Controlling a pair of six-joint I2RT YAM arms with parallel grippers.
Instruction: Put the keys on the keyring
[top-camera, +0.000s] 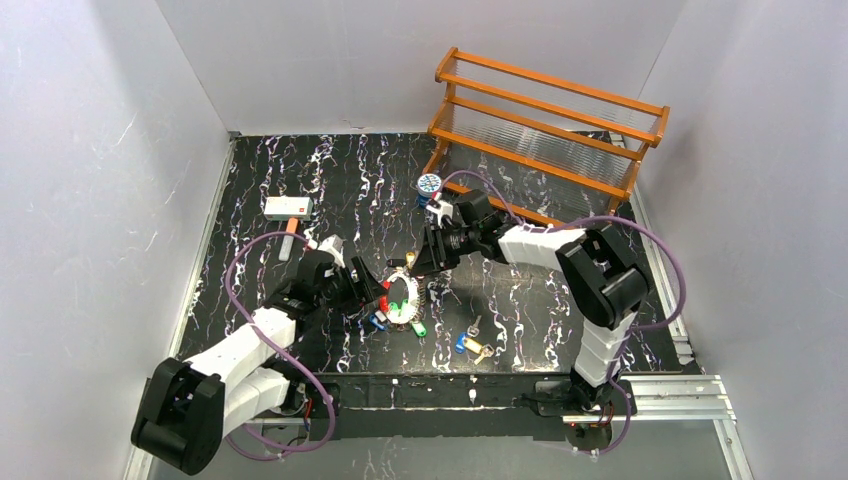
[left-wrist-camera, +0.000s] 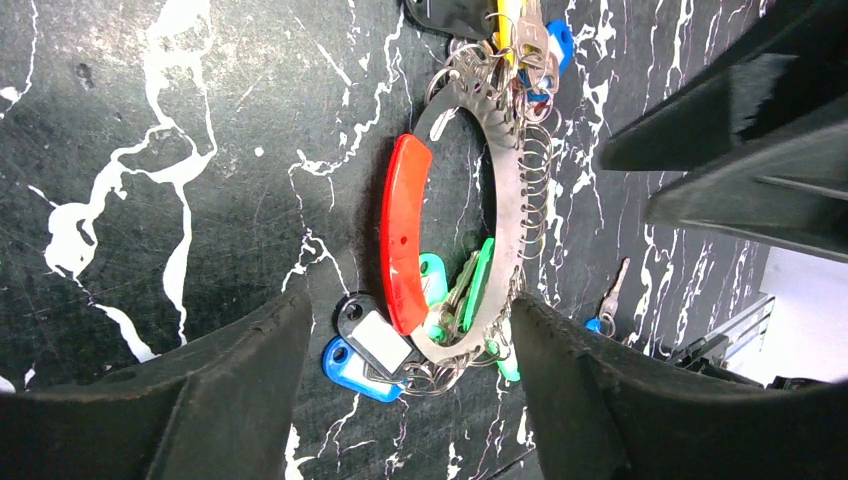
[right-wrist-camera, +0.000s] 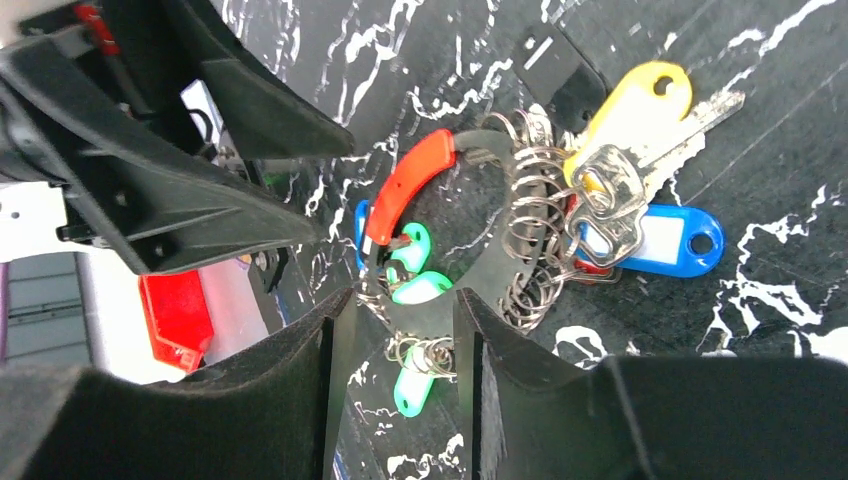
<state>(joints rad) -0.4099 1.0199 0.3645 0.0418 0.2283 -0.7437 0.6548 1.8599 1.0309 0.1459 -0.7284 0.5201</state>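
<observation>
**Overhead view.** The keyring (top-camera: 403, 298) lies flat near the middle of the black marbled worktop (top-camera: 300, 170), and your two hands meet over it.

**Left hand.** The left hand (top-camera: 377, 291) comes in from the near left. In its wrist view the fingers (left-wrist-camera: 240, 400) stand well apart, one on each side of the ring's near end. You cannot tell whether either pad touches metal.

**Right hand.** The right hand (top-camera: 417, 264) reaches in from the far right. Its fingers (right-wrist-camera: 300, 390) leave only a narrow gap, with the ring's edge and a few small split rings (right-wrist-camera: 425, 355) lying in it. The fingers hide the contact, so you cannot tell whether they pinch the ring.

**On the ring.** A red curved grip (left-wrist-camera: 405, 235) covers one side. Keys (right-wrist-camera: 640, 105) with yellow, blue and green heads, plus a plain silver one, are bunched against the split rings. They overlap too much to count, and you cannot see whether each one is threaded.

**Elsewhere.** Two loose keys (top-camera: 472, 345) lie to the near right, well apart from the ring. From overhead they are too small to show more than a blue head and a yellowish one. A small round tin (top-camera: 429, 184) sits at the far middle, just beside a wooden rack (top-camera: 545, 110).
</observation>
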